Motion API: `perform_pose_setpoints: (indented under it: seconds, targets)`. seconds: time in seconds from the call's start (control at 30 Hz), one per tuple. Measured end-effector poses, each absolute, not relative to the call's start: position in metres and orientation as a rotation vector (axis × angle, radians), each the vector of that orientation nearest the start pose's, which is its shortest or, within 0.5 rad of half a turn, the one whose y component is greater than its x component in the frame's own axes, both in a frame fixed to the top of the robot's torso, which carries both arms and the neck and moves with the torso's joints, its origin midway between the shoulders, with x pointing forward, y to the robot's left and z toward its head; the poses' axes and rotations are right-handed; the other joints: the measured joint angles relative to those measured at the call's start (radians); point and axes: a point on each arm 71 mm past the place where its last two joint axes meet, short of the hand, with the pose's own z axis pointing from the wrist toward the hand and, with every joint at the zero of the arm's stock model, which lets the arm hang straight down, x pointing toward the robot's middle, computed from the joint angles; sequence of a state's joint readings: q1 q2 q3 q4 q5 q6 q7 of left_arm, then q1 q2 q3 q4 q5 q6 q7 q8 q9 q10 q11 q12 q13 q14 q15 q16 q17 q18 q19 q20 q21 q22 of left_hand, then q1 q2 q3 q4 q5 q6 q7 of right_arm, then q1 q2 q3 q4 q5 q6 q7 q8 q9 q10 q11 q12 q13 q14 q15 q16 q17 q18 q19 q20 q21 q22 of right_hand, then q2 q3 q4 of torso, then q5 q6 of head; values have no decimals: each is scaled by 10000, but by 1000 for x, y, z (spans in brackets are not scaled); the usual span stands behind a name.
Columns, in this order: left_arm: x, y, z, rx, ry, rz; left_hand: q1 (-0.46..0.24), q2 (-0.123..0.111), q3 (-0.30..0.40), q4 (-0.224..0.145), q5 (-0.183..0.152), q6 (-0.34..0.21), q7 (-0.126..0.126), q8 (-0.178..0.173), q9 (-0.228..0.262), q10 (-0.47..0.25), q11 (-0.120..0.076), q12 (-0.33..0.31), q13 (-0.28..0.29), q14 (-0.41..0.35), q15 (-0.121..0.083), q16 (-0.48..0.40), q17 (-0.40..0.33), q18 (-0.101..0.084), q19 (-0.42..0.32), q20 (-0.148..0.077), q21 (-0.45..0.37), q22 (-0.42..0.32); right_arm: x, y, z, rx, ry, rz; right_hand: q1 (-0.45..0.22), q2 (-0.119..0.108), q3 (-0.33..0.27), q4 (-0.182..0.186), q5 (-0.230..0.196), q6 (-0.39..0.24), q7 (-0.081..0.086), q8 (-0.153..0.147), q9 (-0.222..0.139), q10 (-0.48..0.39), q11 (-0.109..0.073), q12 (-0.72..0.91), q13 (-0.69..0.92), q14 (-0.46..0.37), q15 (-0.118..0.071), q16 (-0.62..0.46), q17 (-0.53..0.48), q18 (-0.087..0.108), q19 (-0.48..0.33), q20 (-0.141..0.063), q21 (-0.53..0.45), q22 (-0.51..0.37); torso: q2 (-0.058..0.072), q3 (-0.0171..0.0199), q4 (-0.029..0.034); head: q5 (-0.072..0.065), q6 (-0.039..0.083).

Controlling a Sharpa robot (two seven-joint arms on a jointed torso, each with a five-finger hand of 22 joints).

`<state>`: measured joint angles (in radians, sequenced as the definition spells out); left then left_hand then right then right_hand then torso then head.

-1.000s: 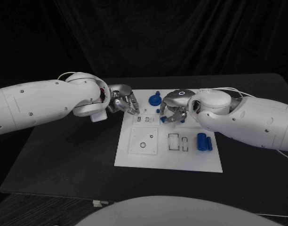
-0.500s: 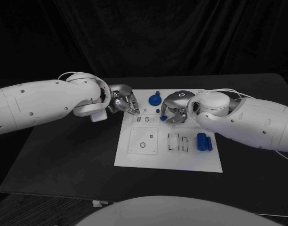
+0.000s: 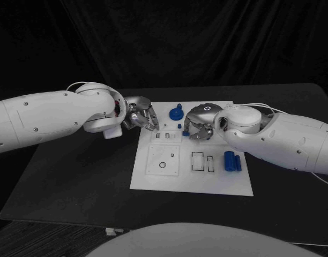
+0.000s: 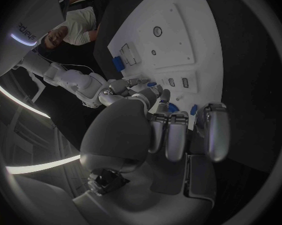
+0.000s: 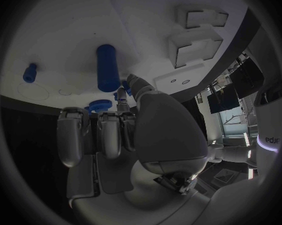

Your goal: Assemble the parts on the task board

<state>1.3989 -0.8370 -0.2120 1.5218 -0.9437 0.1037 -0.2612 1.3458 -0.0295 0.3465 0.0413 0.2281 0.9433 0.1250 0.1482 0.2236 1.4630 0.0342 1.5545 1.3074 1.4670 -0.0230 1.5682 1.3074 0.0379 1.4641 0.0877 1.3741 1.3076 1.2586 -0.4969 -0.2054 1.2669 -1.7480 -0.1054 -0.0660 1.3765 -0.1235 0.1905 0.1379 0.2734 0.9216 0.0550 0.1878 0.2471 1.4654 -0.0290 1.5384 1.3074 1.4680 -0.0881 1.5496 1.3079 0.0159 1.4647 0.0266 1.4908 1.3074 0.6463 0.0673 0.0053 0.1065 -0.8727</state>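
both hands (image 3: 141, 119) (image 3: 196, 126) hover over the task board (image 3: 172, 179) (far end).

table (image 3: 79, 176): black, in front of me | backdrop: dark curtain (image 3: 210, 48) behind it | light: dim

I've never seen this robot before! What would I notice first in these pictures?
Two big white arms reach in from both sides, and the shiny left hand and right hand meet over the far end of the white task board. Small blue parts lie between the hands.
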Motion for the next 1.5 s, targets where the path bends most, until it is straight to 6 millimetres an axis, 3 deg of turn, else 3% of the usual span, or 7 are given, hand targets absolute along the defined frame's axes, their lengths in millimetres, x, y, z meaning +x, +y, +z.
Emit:
perform_pose_setpoints:
  seconds: [0.1, 0.6, 0.7, 0.83, 1.0, 1.33, 1.5]
  targets:
    - [486, 205, -186, -944, 22452, -6830, 45, 45, 0, 0, 0, 0, 0, 0, -2, 0, 0, -32, 0, 0, 0, 0, 0, -1, -5, 5, -51, 0, 501, -89, -234, -7339, 17523, 5101, 39, 39, 28, -28, 0, 519, -42, 285, 169, -1, -69, 0, 0, -31, -31, 0, 0, 0, 38, -37, 0, 0, 0, 4, 0, 7, 0]
    - [487, 204, -187, -866, 22560, -6813, 145, 145, 1, 86, 97, 0, 0, 45, -48, 0, 0, -182, 1, 0, 0, 0, 0, -2, -183, 32, -321, -1, 501, -88, -232, -7151, 17152, 5392, -304, 262, -101, 101, -247, 654, 16, 366, 335, -2, -69, 0, 0, -30, -30, 0, -2, 0, 38, -37, 0, -1, 0, 4, 0, 20, 0]
    - [487, 204, -187, -855, 22580, -6809, 145, 145, 1, 85, 97, 0, 0, 45, -48, 0, 0, -182, 1, 0, -1, 0, 0, -3, -183, 32, -321, -1, 501, -88, -232, -7106, 17158, 5438, -469, 171, -187, 187, -483, 593, 77, 303, 346, -1, -68, 0, 0, -30, -30, 0, -2, 1, 37, -37, 0, 3, 1, 4, 0, 24, 0]
    - [487, 204, -187, -832, 22617, -6801, 145, 145, 1, 85, 97, 1, 0, 45, -60, 25, 24, -223, 1, 0, -1, 0, 0, -2, -183, 32, -363, -1, 500, -87, -232, -7052, 17185, 5496, -676, 91, -346, 346, -1204, 117, 245, -23, 321, 14, 61, 0, 0, -21, 53, -1, -2, 1, 13, -13, -78, 7, 2, 3, 1, 29, 0]
    - [487, 203, -187, -793, 22676, -6797, 185, 185, 1, 85, 97, 1, 0, 45, -64, 34, 34, -242, 2, 0, -1, 0, 0, -2, -202, 51, -400, -1, 500, -87, -232, -7012, 17217, 5549, -673, 88, -346, 346, -1268, -308, 285, -278, 195, 14, 61, 0, 0, -22, 53, -1, -2, 0, 22, 25, -121, 6, 2, 3, 1, 38, 0]
    - [486, 203, -188, -735, 22767, -6785, 185, 185, 1, 84, 97, 1, 0, 45, -70, 35, 34, -259, 2, 0, -1, 0, 0, -2, -218, 68, -438, -1, 499, -85, -233, -6986, 17268, 5615, -324, 86, -260, 260, -1229, -520, 176, -449, 74, 15, 61, 0, 0, -22, 53, -1, -3, 1, 36, 38, -196, 5, 3, 3, 2, 28, 0]
    - [486, 202, -188, -706, 22804, -6785, 185, 184, -28, 114, 97, 1, 0, 45, -69, 34, 34, -259, 2, 0, -1, 0, 0, -3, -218, 68, -438, -2, 498, -84, -235, -6982, 17312, 5652, -62, 176, -122, 84, -517, -157, 154, -301, 92, 14, 60, -39, -1, -22, 53, -6, -3, 1, 36, 38, -198, 4, 3, 3, 1, 27, 0]
